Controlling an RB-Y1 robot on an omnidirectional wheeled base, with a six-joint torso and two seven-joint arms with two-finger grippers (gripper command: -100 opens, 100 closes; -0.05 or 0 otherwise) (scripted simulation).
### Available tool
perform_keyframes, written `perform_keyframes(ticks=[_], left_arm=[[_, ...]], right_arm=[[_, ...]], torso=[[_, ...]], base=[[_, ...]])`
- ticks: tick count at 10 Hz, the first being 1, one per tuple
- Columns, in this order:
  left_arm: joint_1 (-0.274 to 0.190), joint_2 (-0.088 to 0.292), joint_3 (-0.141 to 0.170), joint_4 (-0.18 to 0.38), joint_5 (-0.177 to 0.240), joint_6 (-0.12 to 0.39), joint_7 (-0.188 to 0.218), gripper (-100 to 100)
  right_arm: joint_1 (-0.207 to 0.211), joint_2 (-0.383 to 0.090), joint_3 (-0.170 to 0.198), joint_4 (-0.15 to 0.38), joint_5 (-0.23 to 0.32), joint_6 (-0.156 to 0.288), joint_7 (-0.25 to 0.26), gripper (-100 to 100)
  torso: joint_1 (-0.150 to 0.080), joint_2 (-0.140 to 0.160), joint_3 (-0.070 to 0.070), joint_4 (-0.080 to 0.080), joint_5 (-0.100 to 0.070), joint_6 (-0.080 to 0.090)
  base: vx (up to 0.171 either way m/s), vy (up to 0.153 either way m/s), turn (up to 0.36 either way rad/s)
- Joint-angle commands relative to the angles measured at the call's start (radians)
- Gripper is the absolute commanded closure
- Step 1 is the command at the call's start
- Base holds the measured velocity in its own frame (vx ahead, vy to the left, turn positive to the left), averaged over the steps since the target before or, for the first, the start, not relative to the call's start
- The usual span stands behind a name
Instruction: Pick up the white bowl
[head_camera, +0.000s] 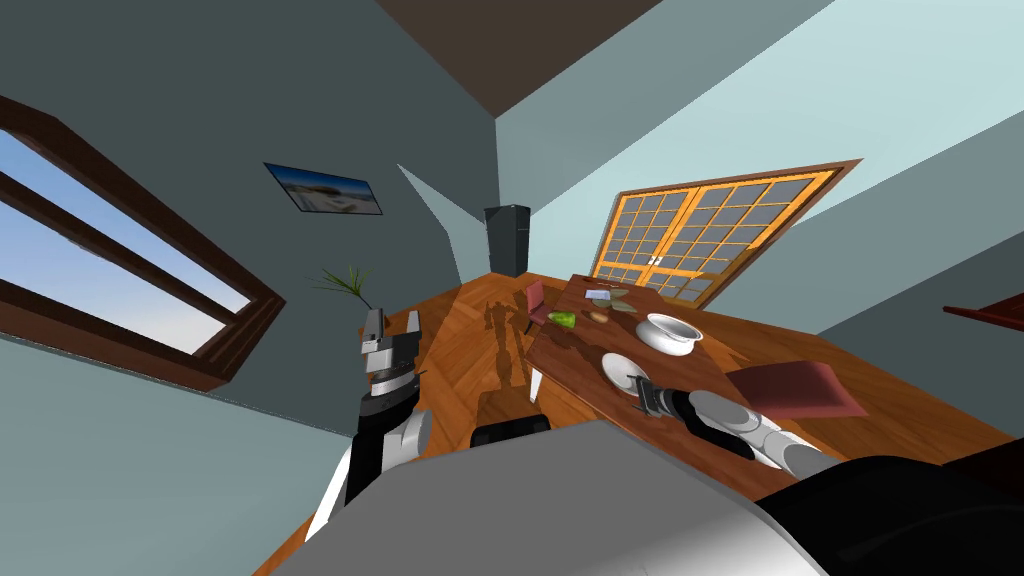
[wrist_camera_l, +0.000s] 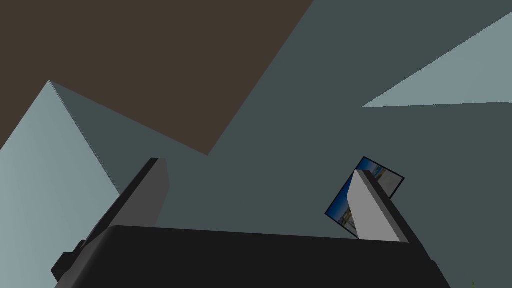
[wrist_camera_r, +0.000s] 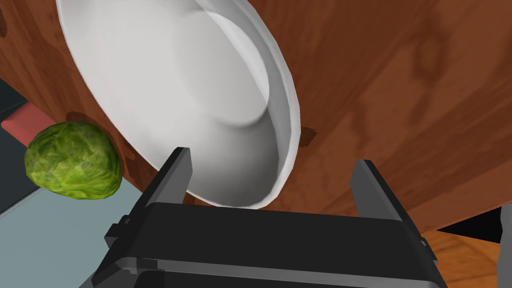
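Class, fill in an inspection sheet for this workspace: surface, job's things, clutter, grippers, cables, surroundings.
Surface: brown wooden table.
Job's things: shallow white bowl, upright, near the table's edge, not gripped.
Clutter: deep white bowl; green leafy vegetable; small items at the far end.
Grippers: right gripper open at the shallow white bowl's near rim; left gripper open, raised beside the table.
Cables: nothing seen.
Surroundings: red chair, window, orange-framed doors.

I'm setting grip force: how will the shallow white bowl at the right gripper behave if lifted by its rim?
Likely stiff: the shallow white bowl shows a hard, even rim. Its smooth, plain wall looks slippery for the thin open fingers of the right gripper. Held at one edge, the wide bowl would probably tilt.
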Motion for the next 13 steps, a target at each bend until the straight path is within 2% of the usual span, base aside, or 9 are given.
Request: perform_keyframes(ticks=[1,2,4,5,9,10,11,12,13], left_arm=[[0.0,0.0,0.0,0.0,0.0,0.0,0.0,0],[0.0,0.0,0.0,0.0,0.0,0.0,0.0,0],[0.0,0.0,0.0,0.0,0.0,0.0,0.0,0],[0.0,0.0,0.0,0.0,0.0,0.0,0.0,0],[0.0,0.0,0.0,0.0,0.0,0.0,0.0,0],[0.0,0.0,0.0,0.0,0.0,0.0,0.0,0],[0.0,0.0,0.0,0.0,0.0,0.0,0.0,0],[0.0,0.0,0.0,0.0,0.0,0.0,0.0,0],[0.0,0.0,0.0,0.0,0.0,0.0,0.0,0]], right_arm=[[0.0,0.0,0.0,0.0,0.0,0.0,0.0,0],[-0.004,0.032,0.012,0.016,0.005,0.023,0.012,-100],[-0.001,0.034,0.009,0.016,0.003,0.022,0.014,-100],[-0.001,0.036,0.01,0.017,0.003,0.024,0.017,100],[0.001,0.036,0.01,0.021,0.003,0.023,0.014,100],[0.002,0.036,0.011,0.021,0.003,0.023,0.014,0],[-0.001,0.005,0.002,0.003,0.001,0.004,0.002,100],[-0.002,0.021,0.006,0.014,0.001,0.013,0.011,100],[-0.002,0.019,0.004,0.013,0.001,0.01,0.01,0]], torso=[[0.0,0.0,0.0,0.0,0.0,0.0],[0.0,0.0,0.0,0.0,0.0,0.0],[-0.003,-0.002,-0.001,0.0,-0.001,0.0],[-0.002,-0.001,0.0,0.0,0.0,0.0],[0.0,0.002,0.002,0.002,0.0,-0.002],[0.0,0.003,0.003,0.002,0.0,-0.002],[0.001,0.003,0.003,0.002,0.0,-0.002],[0.003,0.004,0.003,0.003,0.002,-0.002],[0.003,0.004,0.004,0.003,0.001,-0.002]], base=[[0.0,0.0,0.0],[0.028,-0.03,0.081],[0.029,-0.034,0.048],[0.0,0.0,0.0],[-0.001,0.0,-0.004],[0.0,0.0,0.0],[-0.02,0.032,-0.083],[-0.012,0.019,-0.025],[0.0,0.0,0.0]])
